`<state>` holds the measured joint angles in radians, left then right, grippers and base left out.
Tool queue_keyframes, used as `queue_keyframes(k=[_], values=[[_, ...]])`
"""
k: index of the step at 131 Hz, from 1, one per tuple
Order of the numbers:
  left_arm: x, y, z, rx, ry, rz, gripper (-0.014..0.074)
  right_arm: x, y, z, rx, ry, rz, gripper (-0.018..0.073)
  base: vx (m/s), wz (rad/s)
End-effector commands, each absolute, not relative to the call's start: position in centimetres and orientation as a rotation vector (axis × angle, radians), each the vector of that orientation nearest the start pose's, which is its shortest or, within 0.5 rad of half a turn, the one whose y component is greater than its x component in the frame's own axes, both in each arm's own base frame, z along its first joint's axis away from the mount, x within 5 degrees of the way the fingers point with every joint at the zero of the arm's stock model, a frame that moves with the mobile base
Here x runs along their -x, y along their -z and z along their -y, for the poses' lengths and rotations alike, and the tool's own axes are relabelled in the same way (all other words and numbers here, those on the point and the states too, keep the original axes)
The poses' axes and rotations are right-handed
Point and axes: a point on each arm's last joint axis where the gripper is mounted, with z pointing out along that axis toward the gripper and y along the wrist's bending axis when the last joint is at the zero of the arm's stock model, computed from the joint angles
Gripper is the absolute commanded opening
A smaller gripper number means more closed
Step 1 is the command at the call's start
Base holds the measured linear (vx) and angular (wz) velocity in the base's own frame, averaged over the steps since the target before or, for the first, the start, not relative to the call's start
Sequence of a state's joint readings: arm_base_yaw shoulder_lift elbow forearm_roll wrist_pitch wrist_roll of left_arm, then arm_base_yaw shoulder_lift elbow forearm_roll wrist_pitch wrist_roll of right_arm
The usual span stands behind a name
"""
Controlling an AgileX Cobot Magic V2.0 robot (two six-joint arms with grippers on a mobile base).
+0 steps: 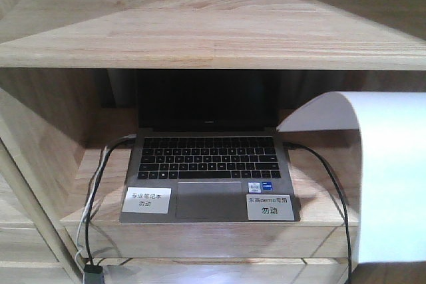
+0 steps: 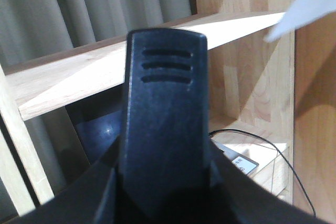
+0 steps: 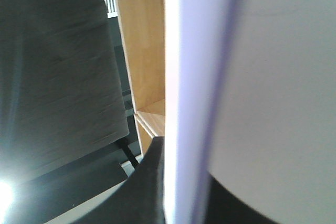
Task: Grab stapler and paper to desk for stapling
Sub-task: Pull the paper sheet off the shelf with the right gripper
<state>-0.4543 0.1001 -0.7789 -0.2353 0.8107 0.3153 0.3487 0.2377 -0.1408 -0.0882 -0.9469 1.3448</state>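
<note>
The left pincer (image 2: 165, 195) appears closed about the stapler (image 2: 164, 103), whose black grooved end fills the wrist view; its label is not shown. The right pincer (image 3: 181, 192) is clamped on the paper (image 3: 262, 77). The sheet is held upright and, in the front view, its top curls over beside the laptop (image 1: 210, 164) in the wooden shelves (image 1: 200, 38). Both things are thus held aloft, and the bench is shown in no view. Grasping is judged done and the carrying step in hand. A turn from the shelves toward the bench is called for next. The limp sheet should be kept clear of shelf edges and laid flat before the stapler is brought to it.
</note>
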Motion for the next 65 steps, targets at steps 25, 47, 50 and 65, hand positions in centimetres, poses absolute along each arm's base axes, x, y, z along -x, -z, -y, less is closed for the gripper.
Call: queue_keyframes(k=[25,47,50,65], values=[[2.57,-39.35,0.38,-0.542,0.4,-1.391,-0.0006,-3.11,-32.9,-1.91,-0.213,-1.609,-0.614,-0.0006,0.0,0.0],[2.57,-39.35,0.38,-0.542,0.4,-1.391,-0.0006,-3.11,-32.9,-1.91,-0.213,-1.609,-0.614,-0.0006,0.0,0.0],[2.57,-39.35,0.38,-0.542,0.4,-1.391,-0.0006,-3.11,-32.9,-1.91,-0.213,-1.609,-0.614,-0.0006,0.0,0.0],[2.57,-39.35,0.38,-0.542,0.4,-1.391,-0.0006,-3.11,-32.9,-1.91,-0.213,-1.609,-0.614,-0.0006,0.0,0.0]])
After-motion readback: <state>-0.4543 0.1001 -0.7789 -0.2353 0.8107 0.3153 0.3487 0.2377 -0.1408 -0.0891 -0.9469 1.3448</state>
